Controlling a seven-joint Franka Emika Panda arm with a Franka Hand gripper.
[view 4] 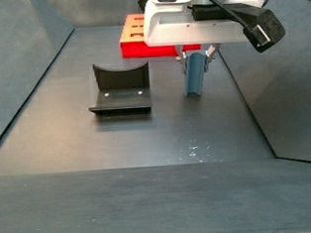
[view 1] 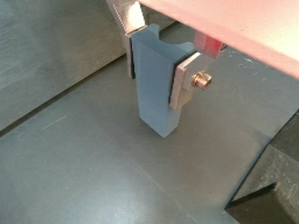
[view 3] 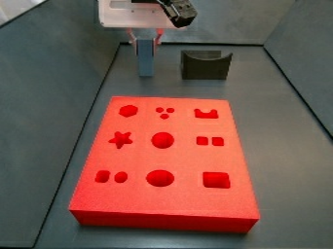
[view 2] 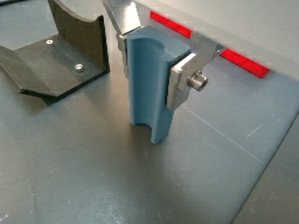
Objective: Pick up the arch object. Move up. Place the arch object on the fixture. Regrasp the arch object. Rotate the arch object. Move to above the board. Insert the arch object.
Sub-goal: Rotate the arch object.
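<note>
I have the gripper clamped on the upright slate-blue arch object, still standing on the floor; next comes carrying it onto the dark notched fixture.

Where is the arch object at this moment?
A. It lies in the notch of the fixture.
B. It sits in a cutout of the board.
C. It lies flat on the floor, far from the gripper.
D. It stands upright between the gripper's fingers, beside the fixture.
D: the arch object is upright between the fingers of the gripper, apart from the fixture.
</note>
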